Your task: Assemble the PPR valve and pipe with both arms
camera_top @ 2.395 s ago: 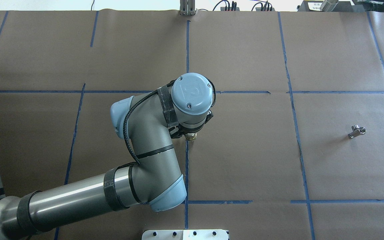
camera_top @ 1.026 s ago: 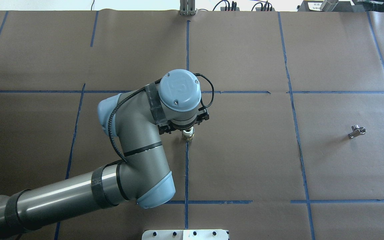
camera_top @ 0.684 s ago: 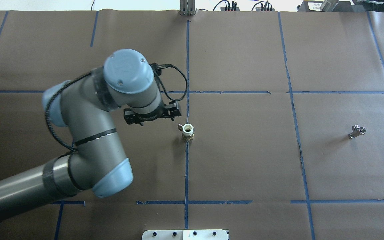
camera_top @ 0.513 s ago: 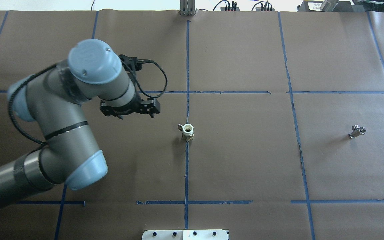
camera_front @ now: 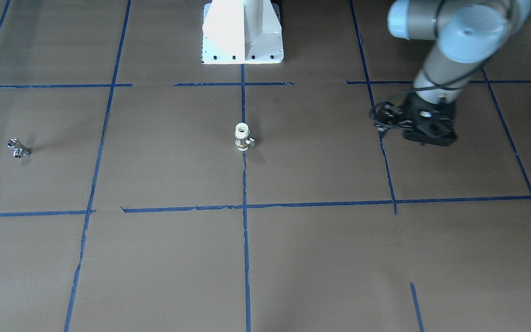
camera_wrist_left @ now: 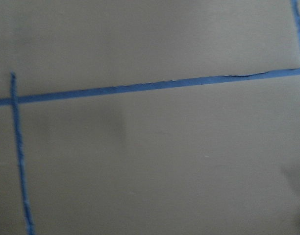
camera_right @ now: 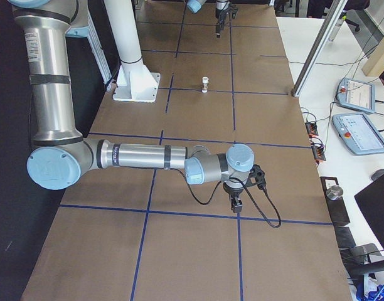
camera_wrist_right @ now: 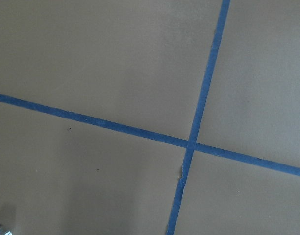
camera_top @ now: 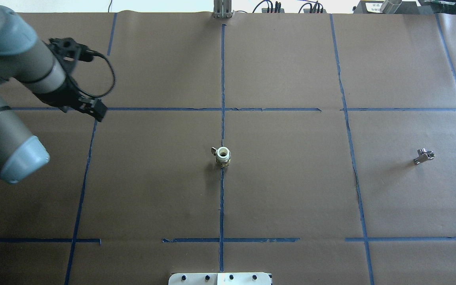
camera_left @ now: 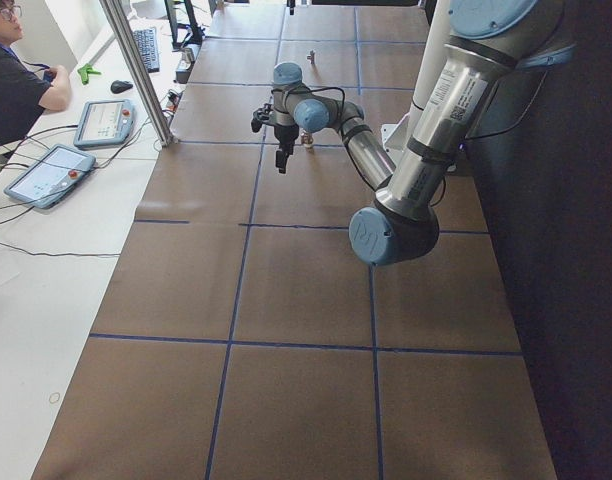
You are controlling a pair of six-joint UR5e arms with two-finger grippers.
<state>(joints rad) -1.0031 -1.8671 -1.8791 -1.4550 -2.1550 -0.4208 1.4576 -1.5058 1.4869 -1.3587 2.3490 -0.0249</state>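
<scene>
No text legible in any view.

- White sticker (camera_left: 452, 90) on the upper tube of the right arm, side view: rows of dark print, too small to read.
- Pale label (camera_top: 371, 6) on a grey box (camera_top: 394, 8) at the table's far edge, overhead view: a few lines, possibly numbers, blurred.
- Near pendant (camera_right: 361, 133) and far pendant (camera_right: 357, 95) on the white bench: lit screens, no characters resolvable.
- Wrist views: brown paper and blue tape, both unmarked, and a bit of a metal fitting in the right one.

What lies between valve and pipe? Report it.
Only brown paper crossed by one blue tape line lies between the PPR valve and the pipe, per the overhead view.
</scene>
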